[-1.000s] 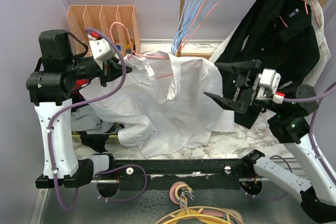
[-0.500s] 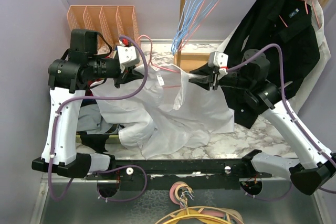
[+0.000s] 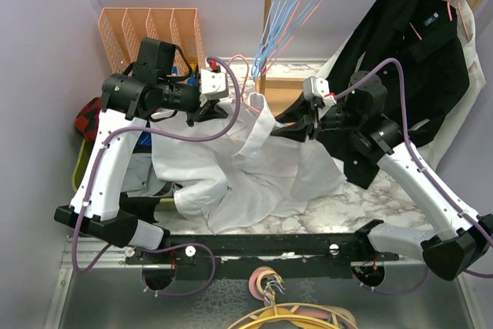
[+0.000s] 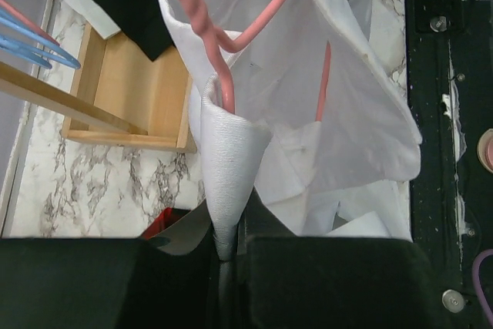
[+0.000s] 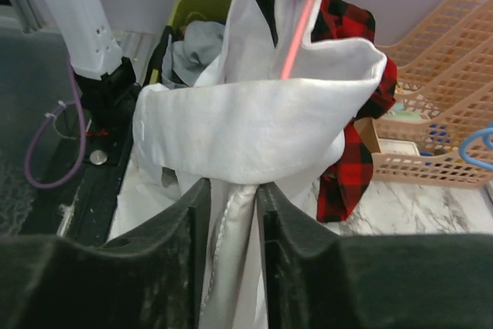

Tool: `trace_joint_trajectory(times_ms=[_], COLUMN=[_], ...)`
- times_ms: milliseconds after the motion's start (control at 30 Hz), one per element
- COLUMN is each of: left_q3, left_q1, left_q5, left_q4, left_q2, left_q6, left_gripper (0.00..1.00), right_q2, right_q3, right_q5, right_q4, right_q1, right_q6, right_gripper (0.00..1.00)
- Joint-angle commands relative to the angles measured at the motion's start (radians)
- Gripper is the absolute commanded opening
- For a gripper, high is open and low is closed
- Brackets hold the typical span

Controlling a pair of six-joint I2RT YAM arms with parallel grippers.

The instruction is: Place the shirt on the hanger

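Note:
The white shirt [image 3: 246,167] is lifted in a crumpled heap over the table, held up at its top by my left arm. The pink hanger [image 3: 245,67] pokes out above the collar; in the left wrist view its twisted neck [image 4: 206,28] runs down inside a fold of the shirt [image 4: 231,152]. My left gripper [image 3: 212,109] is shut on that fold [image 4: 225,246]. From the right, my right gripper [image 3: 291,125] is closing on a bunched strip of shirt fabric [image 5: 235,213], just under a folded edge [image 5: 254,129], with the hanger wire [image 5: 303,25] above.
A black shirt [image 3: 408,44] hangs on the rack at the back right, with light-blue hangers [image 3: 281,13] on the rail. An orange file rack [image 3: 154,25] stands at the back left. A red plaid shirt [image 5: 350,144] and a green bin [image 5: 192,5] lie at the left.
My right arm swung in from the right and began closing on the shirt's upper edge. My left arm carried its hold on the shirt and the hanger rightward and down.

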Motion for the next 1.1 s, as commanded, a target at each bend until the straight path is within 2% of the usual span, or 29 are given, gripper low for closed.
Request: trace_joint_trajectory(times_ms=[0,167,267,400,467,500,533,567,600,733,900,1067], left_q3=[0.031,0.038,0.039,0.016,0.001,-0.008,-0.013,-0.018,-0.026,-0.062,-0.101,-0.184], left_q1=[-0.015,-0.014,-0.015,-0.015,-0.014,-0.015,-0.015,-0.015,-0.015,-0.015,-0.014,0.011], left_q5=[0.022,0.017,0.016,-0.023,-0.059,-0.086,-0.120,-0.156,-0.199,-0.385,-0.554,-0.776], left_q4=[0.071,0.077,0.080,0.113,0.121,0.125,0.125,0.120,0.117,0.118,0.106,0.231], left_q2=[0.013,0.013,0.009,0.004,-0.005,-0.010,-0.013,-0.019,-0.026,-0.064,-0.107,-0.124], left_q6=[-0.027,-0.034,-0.037,-0.079,-0.091,-0.103,-0.117,-0.124,-0.133,-0.165,-0.159,-0.237], left_gripper=[0.00,0.00,0.00,0.00,0.05,0.22,0.44,0.82,0.97,0.99,0.99,0.99], right_q2=[-0.011,0.016,0.024,-0.015,-0.066,-0.103,-0.141,-0.189,-0.238,-0.388,-0.474,-0.558], right_q3=[-0.044,-0.059,-0.086,-0.172,-0.230,-0.258,-0.294,-0.333,-0.365,-0.446,-0.444,-0.425], right_q5=[-0.101,-0.094,-0.067,0.118,0.259,0.317,0.373,0.425,0.468,0.530,0.633,0.701], right_q4=[0.144,0.157,0.190,0.287,0.312,0.310,0.306,0.300,0.288,0.196,0.022,-0.130], right_q1=[0.009,0.009,0.009,0.009,0.009,0.009,0.009,0.009,0.009,0.009,0.009,0.009], right_q6=[0.106,0.108,0.119,0.215,0.281,0.305,0.321,0.337,0.346,0.399,0.475,0.588], right_gripper=[0.32,0.23,0.02,0.01,0.01,0.01,0.01,0.01,0.01,0.01,0.01,0.01])
